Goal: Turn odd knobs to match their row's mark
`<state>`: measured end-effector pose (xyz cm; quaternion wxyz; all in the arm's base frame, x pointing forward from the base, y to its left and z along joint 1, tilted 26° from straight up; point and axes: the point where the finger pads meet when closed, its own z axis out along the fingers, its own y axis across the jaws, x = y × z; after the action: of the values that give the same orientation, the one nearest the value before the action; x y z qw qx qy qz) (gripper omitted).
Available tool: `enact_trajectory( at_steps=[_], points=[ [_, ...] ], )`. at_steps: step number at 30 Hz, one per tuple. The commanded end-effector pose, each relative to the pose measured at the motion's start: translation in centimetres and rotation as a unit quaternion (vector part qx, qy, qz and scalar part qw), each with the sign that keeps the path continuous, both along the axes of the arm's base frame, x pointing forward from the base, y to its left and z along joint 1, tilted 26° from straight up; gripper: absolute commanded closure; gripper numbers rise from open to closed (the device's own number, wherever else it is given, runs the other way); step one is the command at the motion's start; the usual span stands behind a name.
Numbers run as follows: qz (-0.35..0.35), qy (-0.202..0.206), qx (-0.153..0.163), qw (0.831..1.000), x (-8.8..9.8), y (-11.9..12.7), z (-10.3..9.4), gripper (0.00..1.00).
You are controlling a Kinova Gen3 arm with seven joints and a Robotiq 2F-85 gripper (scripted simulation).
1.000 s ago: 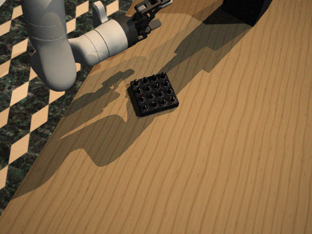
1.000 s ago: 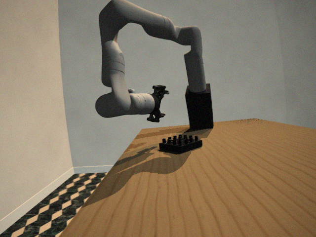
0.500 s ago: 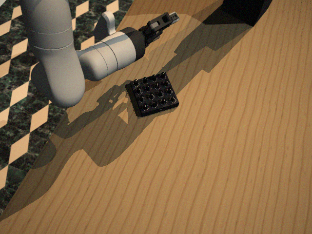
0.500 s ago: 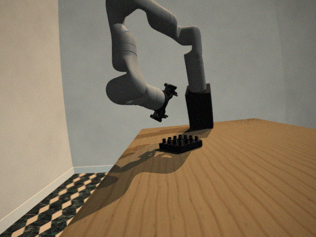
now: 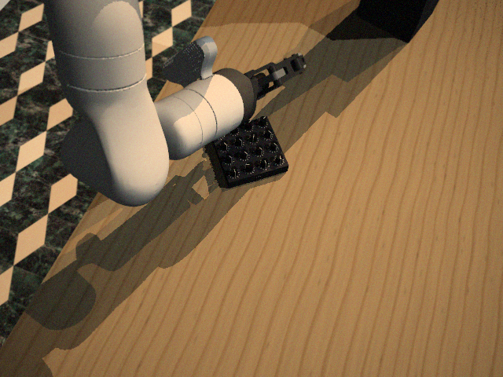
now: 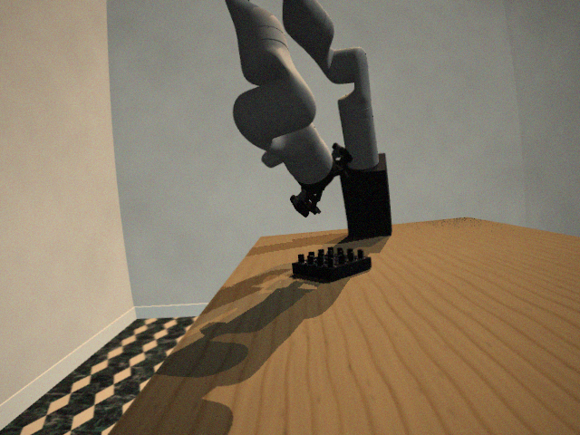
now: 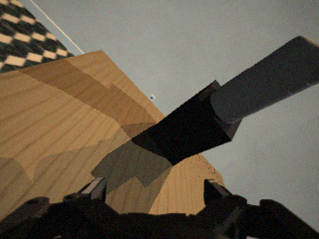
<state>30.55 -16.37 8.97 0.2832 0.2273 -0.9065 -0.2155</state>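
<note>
While the black square knob box [image 5: 251,155] stands on its feet on the light wooden counter [image 5: 345,243], the black two-finger gripper [image 6: 306,202] hangs in the air above it, with its jaws spread fully wide and nothing between them. From the side view, the jaws are well apart from the box: they are higher than the knobs and a little toward the counter's left edge, and they do not touch any knob. From the top view, the pale grey arm [image 5: 113,122] reaches over the box and covers its upper left corner, and the gripper [image 5: 284,71] points past the box toward the dark rectangular pedestal [image 5: 386,18] of the arm. In the wrist view both fingertips show at the bottom edge, and between them lies only the counter and the pedestal [image 7: 184,130]; the knob box does not appear there. The white lines on the knobs are too small to read.
</note>
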Motion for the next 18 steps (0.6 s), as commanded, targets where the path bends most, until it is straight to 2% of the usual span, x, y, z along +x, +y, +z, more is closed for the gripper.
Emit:
enact_trajectory(
  at_steps=[1, 5, 6, 12, 13, 18],
  points=[
    [0.003, -0.005, -0.006, 1.0, 0.4, 0.3, 0.3, 0.0],
    [0.003, -0.005, -0.006, 1.0, 0.4, 0.3, 0.3, 0.0],
    [-0.002, -0.012, -0.021, 1.0, 0.9, 0.7, 0.5, 0.0],
    [-0.002, -0.012, -0.021, 1.0, 0.9, 0.7, 0.5, 0.0],
    [-0.007, -0.019, -0.035, 0.999, 1.5, 1.1, 0.7, 0.0],
    [-0.007, -0.019, -0.035, 0.999, 1.5, 1.1, 0.7, 0.0]
  ],
)
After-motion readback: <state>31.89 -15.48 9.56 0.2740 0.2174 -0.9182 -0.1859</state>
